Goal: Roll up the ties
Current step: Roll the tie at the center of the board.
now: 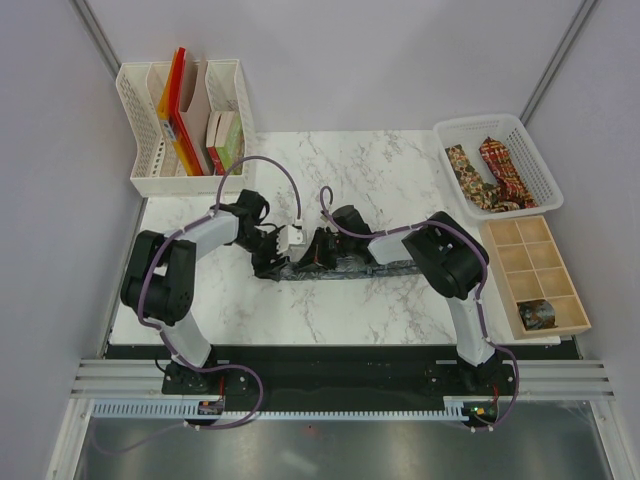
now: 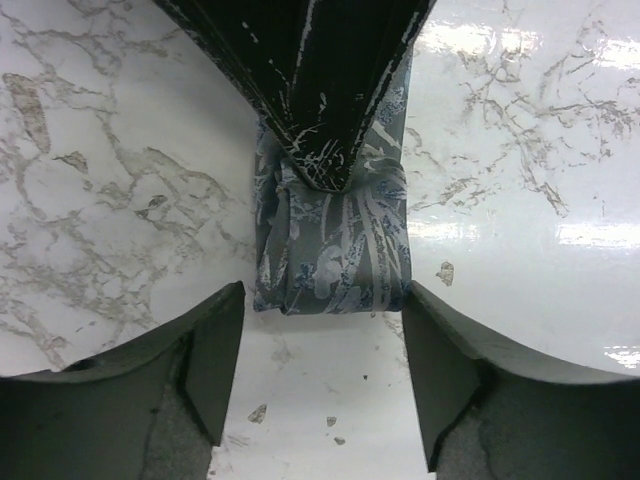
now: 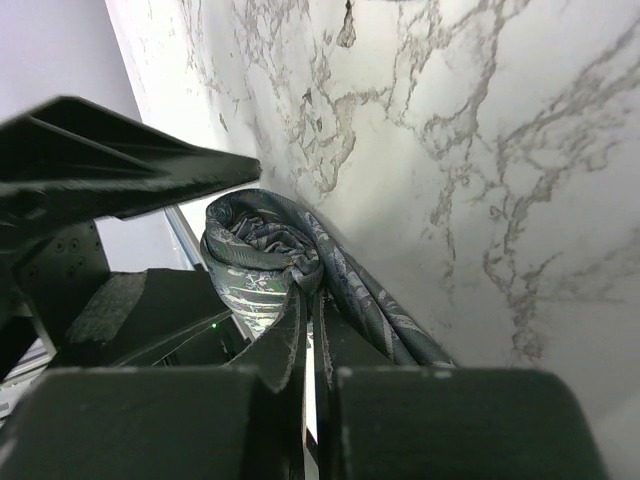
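The half-rolled grey-green tie (image 1: 350,270) is pinched mid-bench (image 1: 400,180) by the pressed-together right fingers (image 3: 290,340), its tail stretched toward 3 o'clock, while the left fingers (image 2: 210,350) are spread just short of the roll.

ties (image 1: 350,270): 3 | rolled bundle (image 1: 537,314): 1 | basket (image 1: 541,168): 1 | divider box (image 1: 514,258): 1 | file rack (image 1: 160,185): 1
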You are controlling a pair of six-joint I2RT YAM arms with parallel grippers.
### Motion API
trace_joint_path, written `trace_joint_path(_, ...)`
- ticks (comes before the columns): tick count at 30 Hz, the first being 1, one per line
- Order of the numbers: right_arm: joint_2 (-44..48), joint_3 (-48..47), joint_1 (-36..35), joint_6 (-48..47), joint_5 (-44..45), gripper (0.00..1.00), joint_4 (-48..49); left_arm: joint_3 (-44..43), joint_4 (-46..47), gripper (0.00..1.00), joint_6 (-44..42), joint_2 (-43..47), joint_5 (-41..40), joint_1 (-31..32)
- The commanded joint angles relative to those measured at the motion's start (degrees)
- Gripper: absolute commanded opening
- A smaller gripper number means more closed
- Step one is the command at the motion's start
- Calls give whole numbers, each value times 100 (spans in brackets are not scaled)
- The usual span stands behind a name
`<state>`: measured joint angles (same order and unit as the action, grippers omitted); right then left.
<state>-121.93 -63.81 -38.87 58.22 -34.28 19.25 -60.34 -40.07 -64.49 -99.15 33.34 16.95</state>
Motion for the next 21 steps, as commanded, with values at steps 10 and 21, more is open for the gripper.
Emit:
trace_joint_path(10, -393, 9, -313, 198, 572, 0, -167, 215, 202, 42, 251, 740, 366, 291)
trace_joint_path(21, -288, -132, -323, 384, 379, 7, 176, -4, 193, 41, 692, -112, -223, 696)
